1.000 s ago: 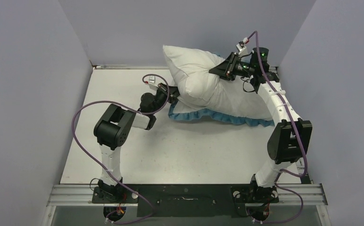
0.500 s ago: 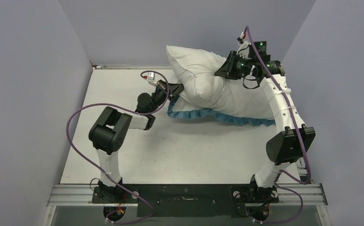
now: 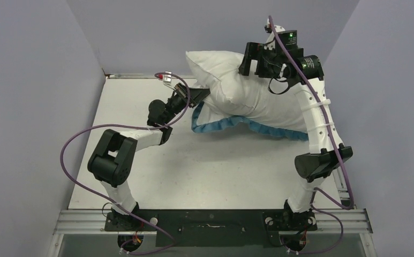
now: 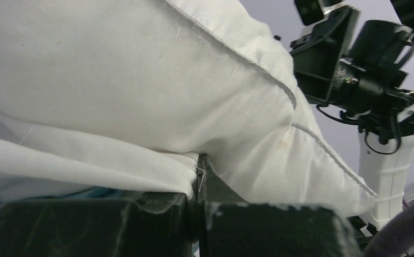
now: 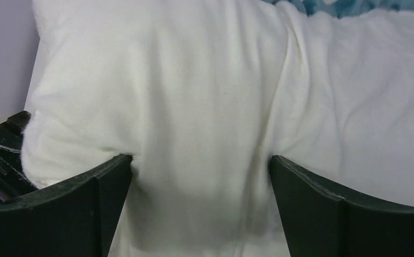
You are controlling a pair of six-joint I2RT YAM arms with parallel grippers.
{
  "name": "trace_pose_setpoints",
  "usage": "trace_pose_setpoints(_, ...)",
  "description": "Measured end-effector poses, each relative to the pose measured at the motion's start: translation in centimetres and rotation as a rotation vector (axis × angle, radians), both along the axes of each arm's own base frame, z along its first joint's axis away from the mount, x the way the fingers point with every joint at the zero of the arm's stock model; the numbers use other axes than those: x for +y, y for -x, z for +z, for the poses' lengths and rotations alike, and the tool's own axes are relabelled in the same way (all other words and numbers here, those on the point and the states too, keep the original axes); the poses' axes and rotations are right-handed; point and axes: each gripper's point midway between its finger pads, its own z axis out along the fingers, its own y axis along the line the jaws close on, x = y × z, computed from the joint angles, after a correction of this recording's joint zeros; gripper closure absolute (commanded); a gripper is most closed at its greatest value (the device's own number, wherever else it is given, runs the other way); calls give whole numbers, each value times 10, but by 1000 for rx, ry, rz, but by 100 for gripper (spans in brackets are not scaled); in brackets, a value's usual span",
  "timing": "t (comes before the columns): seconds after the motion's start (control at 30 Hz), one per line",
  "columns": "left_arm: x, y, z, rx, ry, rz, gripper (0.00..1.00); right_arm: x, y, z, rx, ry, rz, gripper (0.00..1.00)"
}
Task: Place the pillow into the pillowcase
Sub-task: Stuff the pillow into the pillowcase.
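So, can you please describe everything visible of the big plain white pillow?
The plump white fabric pillow is rectangular, soft and creased, with a stitched seam along its edge. It lies tilted at the far side of the table, its far-left corner raised, over the thin blue-ruffled pillowcase. The open right gripper straddles a bulge of it; the shut left gripper pinches the pillowcase's cloth right beneath it.

My left arm (image 3: 140, 137) and right arm (image 3: 315, 115) are alike: white tubular links joined by chunky black housings. A purple cable (image 3: 62, 154) runs along each, strapped on with white ties, and a small green light (image 3: 290, 36) glows at my right wrist. The fingers (image 5: 60, 214) of my right hand (image 5: 199, 160) are thick matte-black blocks.
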Motion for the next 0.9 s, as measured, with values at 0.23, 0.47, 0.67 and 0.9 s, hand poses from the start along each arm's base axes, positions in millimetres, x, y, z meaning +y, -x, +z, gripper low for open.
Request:
trace_pose_setpoints(0.23,-1,-1,7,-22,-34,11,100,48,20,49,-202,111,82,5)
trace_pose_setpoints(0.47,-3,-6,3,2,-59,15,100,76,39,65,-284,41,247,8)
trace_pose_setpoints(0.67,-5,-10,7,6,-68,18,100,101,65,62,-244,-32,423,12)
trace_pose_setpoints(0.9,-6,-12,-2,43,-89,19,100,122,95,33,-113,-122,603,42)
